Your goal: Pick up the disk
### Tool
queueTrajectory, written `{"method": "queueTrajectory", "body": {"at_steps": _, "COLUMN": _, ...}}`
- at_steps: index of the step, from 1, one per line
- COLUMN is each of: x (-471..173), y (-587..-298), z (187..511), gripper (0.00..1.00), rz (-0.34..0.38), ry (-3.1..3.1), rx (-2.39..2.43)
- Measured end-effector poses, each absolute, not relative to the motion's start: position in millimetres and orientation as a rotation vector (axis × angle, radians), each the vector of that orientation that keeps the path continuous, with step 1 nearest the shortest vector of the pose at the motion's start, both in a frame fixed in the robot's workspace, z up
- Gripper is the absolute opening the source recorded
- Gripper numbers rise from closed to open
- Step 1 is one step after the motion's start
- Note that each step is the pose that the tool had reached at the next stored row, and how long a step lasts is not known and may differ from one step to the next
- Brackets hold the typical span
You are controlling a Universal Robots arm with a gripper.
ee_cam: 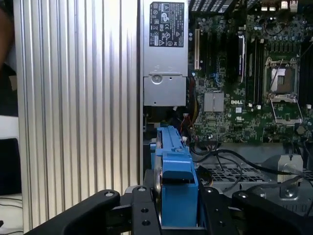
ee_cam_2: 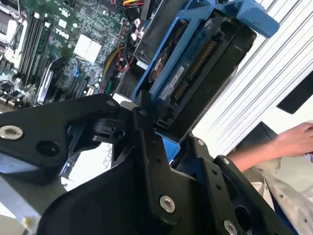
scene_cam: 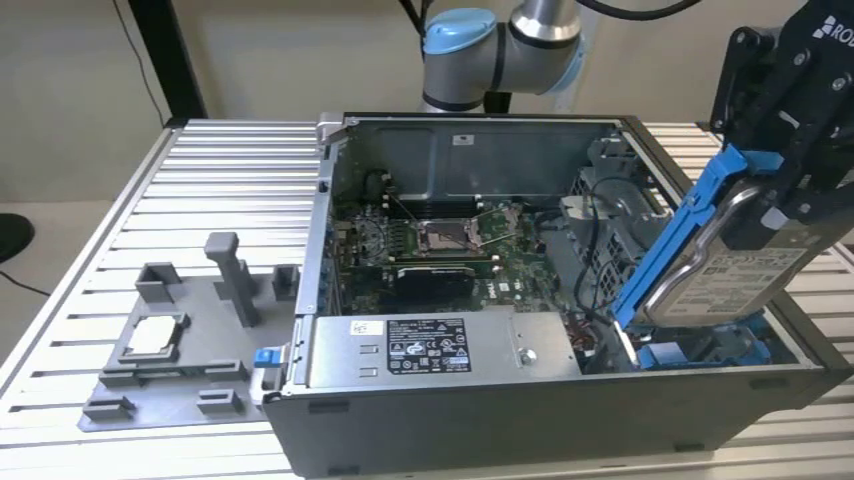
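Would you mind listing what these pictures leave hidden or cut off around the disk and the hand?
- Disk: its upper end is covered by the hand in the exterior view.
- Hand: cut off by the exterior view's right and top edges.
- Person's hand: cut off at the second wrist view's edge.

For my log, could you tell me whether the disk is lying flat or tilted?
Tilted: the disk stands on edge, leaning, its upper end in the gripper and its lower end still inside the case.

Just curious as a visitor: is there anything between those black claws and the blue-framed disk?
Nothing: in the first wrist view the gripper clamps straight onto the disk; its blue frame sits directly between the fingers.
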State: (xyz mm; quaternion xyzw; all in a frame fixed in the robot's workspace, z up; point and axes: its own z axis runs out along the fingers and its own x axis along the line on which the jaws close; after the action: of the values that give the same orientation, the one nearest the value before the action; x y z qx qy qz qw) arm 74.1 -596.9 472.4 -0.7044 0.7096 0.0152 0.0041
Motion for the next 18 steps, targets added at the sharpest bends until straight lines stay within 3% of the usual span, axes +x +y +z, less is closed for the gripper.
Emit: {"method": "queueTrajectory", "body": {"at_steps": 18, "x": 80.0, "y": -591.2, "z": 460.7, "gripper": 0.00, "rz": 0.065, "ry": 2.201, "rx": -2.185}}
